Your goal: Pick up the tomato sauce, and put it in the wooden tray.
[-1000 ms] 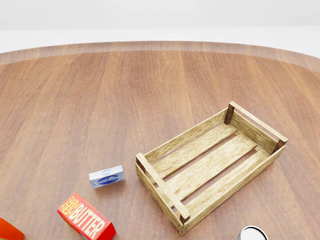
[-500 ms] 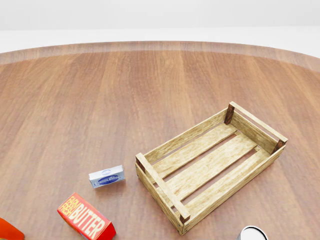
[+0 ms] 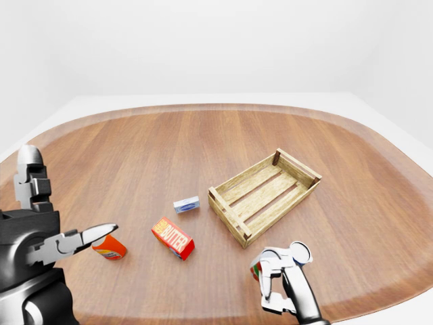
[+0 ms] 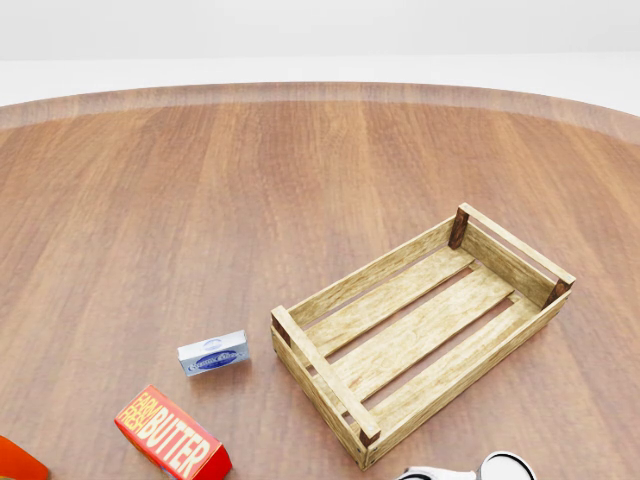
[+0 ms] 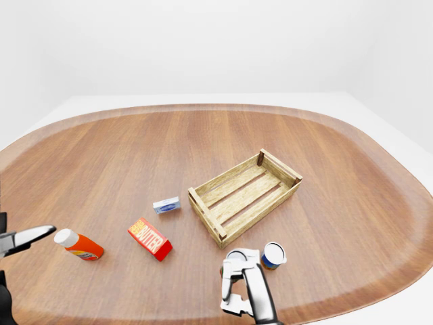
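**Lift of the tomato sauce, grasp made**

The step in hand looks like the lift. The right robot hand (image 5: 240, 274) hangs near the counter (image 5: 352, 203) edge at the bottom of the right-eye view, its fingers closed round the tomato sauce. Another can stands upright just to its right, apparently untouched. The next move probably calls for carrying the held can over the low wall of the wooden tray (image 5: 245, 195), which lies near, toward the counter's middle. The left robot hand (image 3: 42, 242) is spread open, idle by the left edge.

The can is a short smooth cylinder with a pale flat lid, likely slippery. The tray is rough slatted wood, rectangular, with gaps between its floor boards. The counter is glossy wood grain with rounded corners.
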